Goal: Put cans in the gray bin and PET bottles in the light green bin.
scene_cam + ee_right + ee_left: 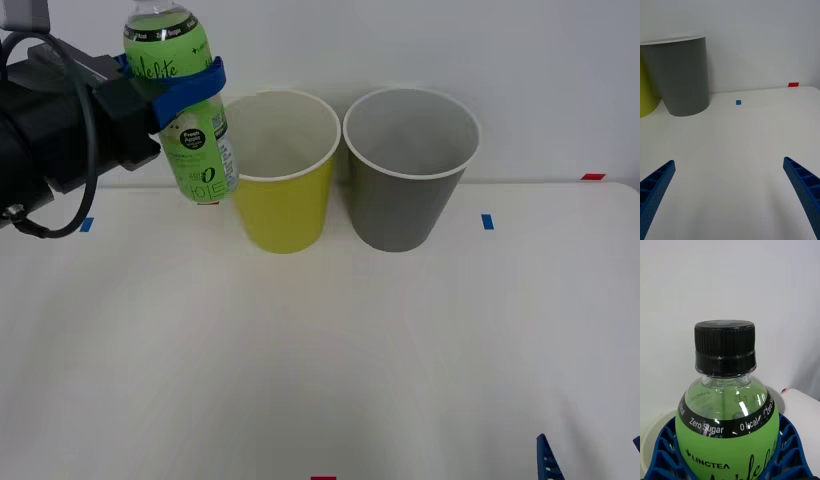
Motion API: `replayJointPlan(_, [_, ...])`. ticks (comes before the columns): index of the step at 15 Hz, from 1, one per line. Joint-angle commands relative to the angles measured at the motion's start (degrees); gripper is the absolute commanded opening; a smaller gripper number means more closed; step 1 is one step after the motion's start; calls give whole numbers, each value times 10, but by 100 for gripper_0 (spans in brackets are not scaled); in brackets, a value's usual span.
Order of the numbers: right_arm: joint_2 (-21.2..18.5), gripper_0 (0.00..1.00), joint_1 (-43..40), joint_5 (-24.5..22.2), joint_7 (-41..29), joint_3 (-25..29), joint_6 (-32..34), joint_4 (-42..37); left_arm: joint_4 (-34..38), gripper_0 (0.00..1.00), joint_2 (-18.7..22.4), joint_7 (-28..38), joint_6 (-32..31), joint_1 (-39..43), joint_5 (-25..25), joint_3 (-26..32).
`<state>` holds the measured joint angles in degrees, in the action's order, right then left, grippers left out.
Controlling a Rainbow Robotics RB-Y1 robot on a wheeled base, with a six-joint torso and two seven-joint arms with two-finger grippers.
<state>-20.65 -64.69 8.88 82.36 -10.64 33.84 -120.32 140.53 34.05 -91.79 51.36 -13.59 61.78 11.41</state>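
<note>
My left gripper [172,85] is shut on the PET bottle [183,110], a clear-green bottle with a bright green label, and holds it upright in the air just left of the light green bin [285,200]. In the left wrist view the bottle [728,420] has a black cap and blue fingers [790,453] hug its sides. The gray bin [405,190] stands right of the light green one, both upright with open tops. My right gripper [730,195] is open low over the table's near right, and the gray bin [681,75] stands ahead of it.
Small blue tape marks [487,221] and a red mark [593,176] lie on the white table [320,350]. A white wall rises close behind the bins. My right fingertips [545,458] show at the table's near right.
</note>
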Motion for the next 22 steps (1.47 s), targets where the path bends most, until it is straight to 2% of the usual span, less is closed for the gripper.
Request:
replayJointPlan(1, [0, 100, 0, 0, 0, 0, 0, 0, -34, 0, -5, -1, 0, -31, -3, 9])
replayJointPlan(5, [0, 100, 0, 0, 0, 0, 0, 0, -92, 0, -6, -7, 0, -80, -4, 5])
replayJointPlan(9, [0, 100, 0, 0, 0, 0, 0, 0, -143, 0, -3, -13, -9, -137, -25, -30])
replayJointPlan(12, [0, 100, 0, 0, 0, 0, 0, 0, -168, 0, 6, -8, -59, -159, -85, -82])
replayJointPlan(13, [0, 100, 0, 0, 0, 0, 0, 0, -177, 0, 7, -7, -74, -160, -91, -93])
replayJointPlan(22, [0, 100, 0, 0, 0, 0, 0, 0, -298, 0, 17, -9, -236, -204, -103, -209])
